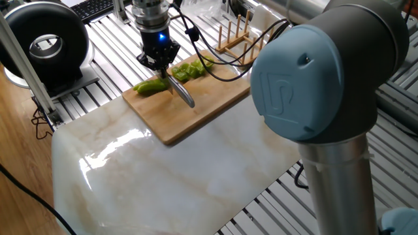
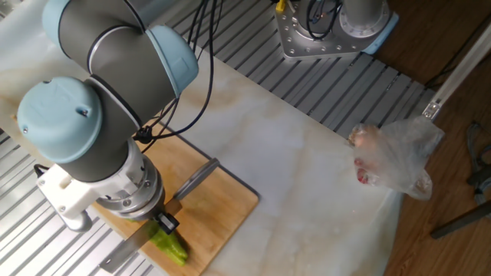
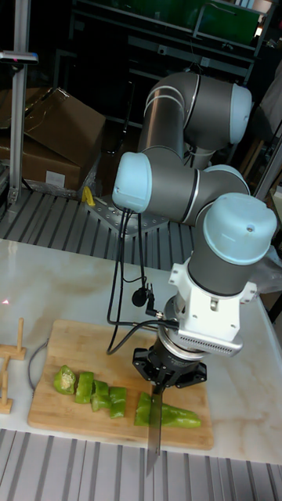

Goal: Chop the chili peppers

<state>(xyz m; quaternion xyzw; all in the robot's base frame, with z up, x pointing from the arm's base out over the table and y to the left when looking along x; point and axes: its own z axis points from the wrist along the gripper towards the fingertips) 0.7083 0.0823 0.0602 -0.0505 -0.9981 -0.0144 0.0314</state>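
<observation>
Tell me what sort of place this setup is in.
Most likely a robotics lab, not a home kitchen. The marble-look slab lies on a slatted aluminium bench, the grey-and-blue robot arm is bolted there, and cardboard boxes and dark equipment racks stand behind.

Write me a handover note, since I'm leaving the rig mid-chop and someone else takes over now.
Gripper: shut on the knife, blade down on the cutting board.
Chili peppers: several cut pieces in a row on the board; the uncut tapered end lies on the blade's other side.
Done: several cuts.
Left: slice the tapered end.
</observation>
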